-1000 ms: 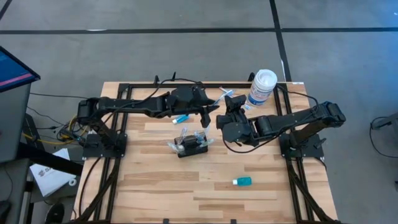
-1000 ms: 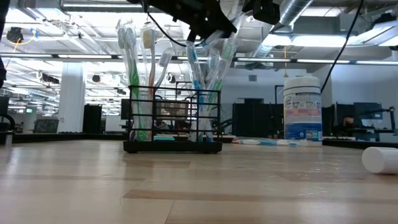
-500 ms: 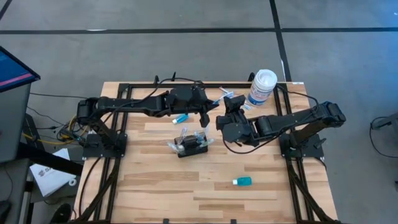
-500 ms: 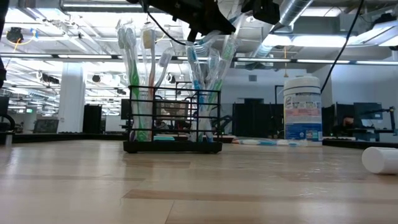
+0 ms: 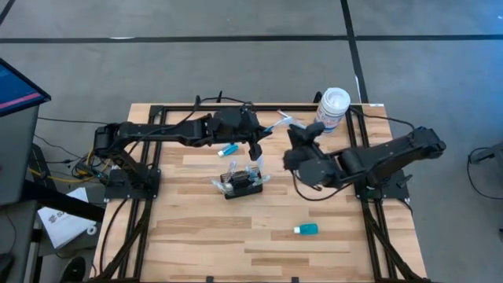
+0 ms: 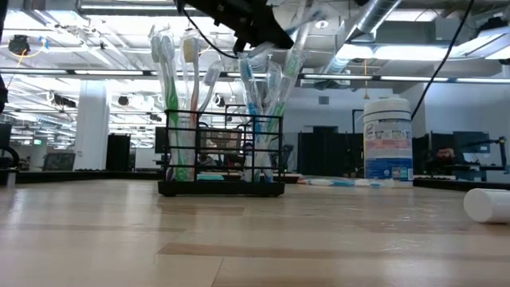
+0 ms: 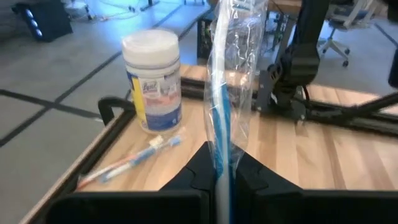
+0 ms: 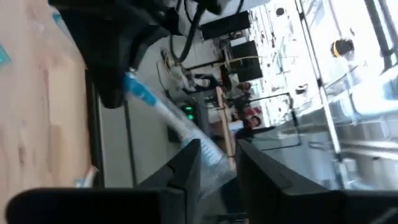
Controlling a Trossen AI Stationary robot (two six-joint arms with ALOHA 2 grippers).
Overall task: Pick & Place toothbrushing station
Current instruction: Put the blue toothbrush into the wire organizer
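Note:
The toothbrushing station (image 5: 242,185) (image 6: 221,155), a small black wire holder, stands on its base mid-table with several toothbrushes upright in it. Above it my left gripper (image 5: 255,151) (image 7: 222,155) (image 6: 255,40) is shut on a blue toothbrush in a clear wrapper (image 7: 224,74) (image 6: 296,32). My right gripper (image 5: 292,135) (image 8: 217,155) stands open a little to the right. In its wrist view the wrapper's free end (image 8: 208,155) reaches to its fingers; whether they touch it, I cannot tell. My left gripper pinches the wrapped toothbrush between its two fingers, low on the handle (image 7: 222,163). The fingers (image 7: 199,168) come nearly level from the table's left and lie across the brush. The brush is lifted clear above the station and slants upward past the fingers.
A white round canister (image 5: 330,108) (image 7: 152,81) (image 6: 388,139) stands at the far right edge, with a loose toothbrush (image 7: 140,158) lying beside it. A small blue item (image 5: 228,149) lies behind the station. A teal tube (image 5: 306,229) lies toward the near right.
My right gripper has drawn back a little, rolled at the wrist, and left the low view, coming away from the wrapper's upper end. The wrapped toothbrush stays in my left gripper above the station.

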